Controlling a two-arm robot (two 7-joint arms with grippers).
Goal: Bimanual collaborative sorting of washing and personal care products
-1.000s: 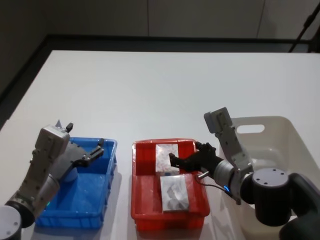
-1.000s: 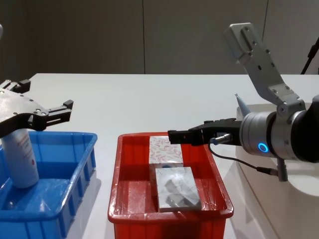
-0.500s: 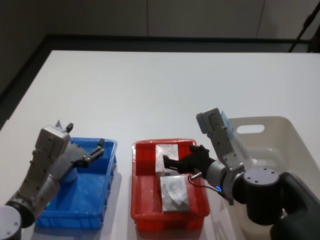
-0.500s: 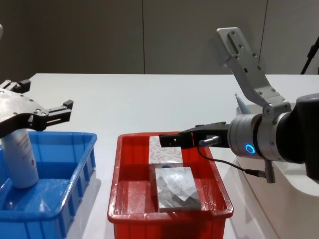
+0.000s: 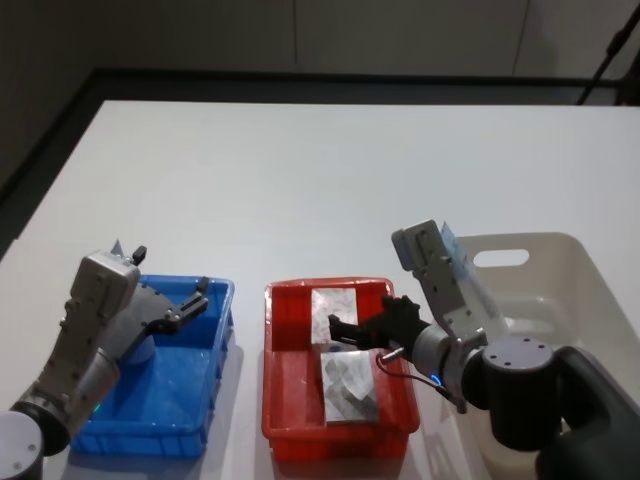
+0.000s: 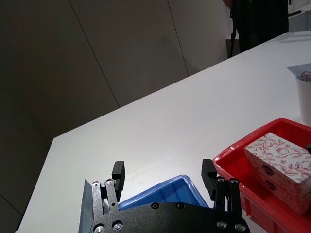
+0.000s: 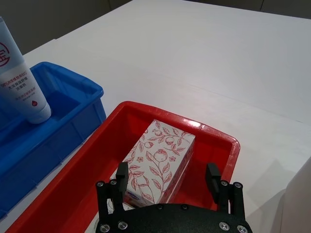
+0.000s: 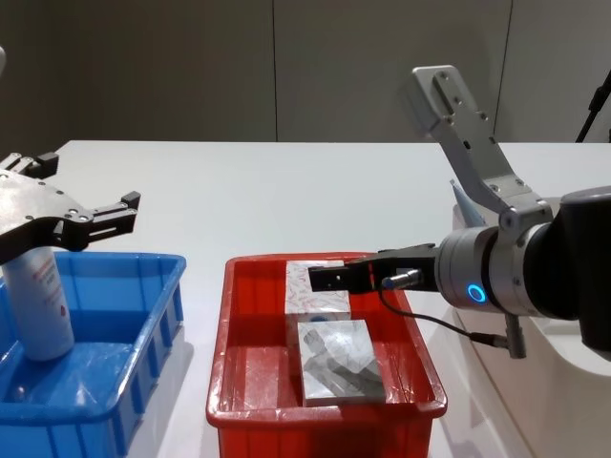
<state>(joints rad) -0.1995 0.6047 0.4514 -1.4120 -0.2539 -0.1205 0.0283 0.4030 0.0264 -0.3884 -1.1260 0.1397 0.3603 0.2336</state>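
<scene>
Landmark for everything below: the red rectangular plastic bin (image 5: 272, 380).

At its near end, lying flat: a small flat silver-grey box. Over its middle, reaching in from its right side: the right gripper (image 5: 338, 328), fingers spread wide and gripping nothing, poised at the near edge of a leaf-patterned white box (image 7: 160, 158) at its far end.

Just beside the red bin on its left: a blue rectangular plastic bin (image 5: 218, 350), with one tall pale-blue squeeze tube with a red round logo (image 8: 38, 305) standing on its cap inside. Over that tube's top: the left gripper (image 8: 91, 186), likewise spread and empty.

On the red bin's right: a large white plastic bin (image 5: 600, 290), with another pale-blue tube (image 6: 305, 73) poking above its rim behind the right arm. Beyond the red bin: bare white table (image 5: 330, 180).

Judging from this layout: well under way, with two boxes and one tube already sorted. Left to do: at least that one tube to carry across to the blue bin. Lower part of the white bin hidden, so no telling how many more
</scene>
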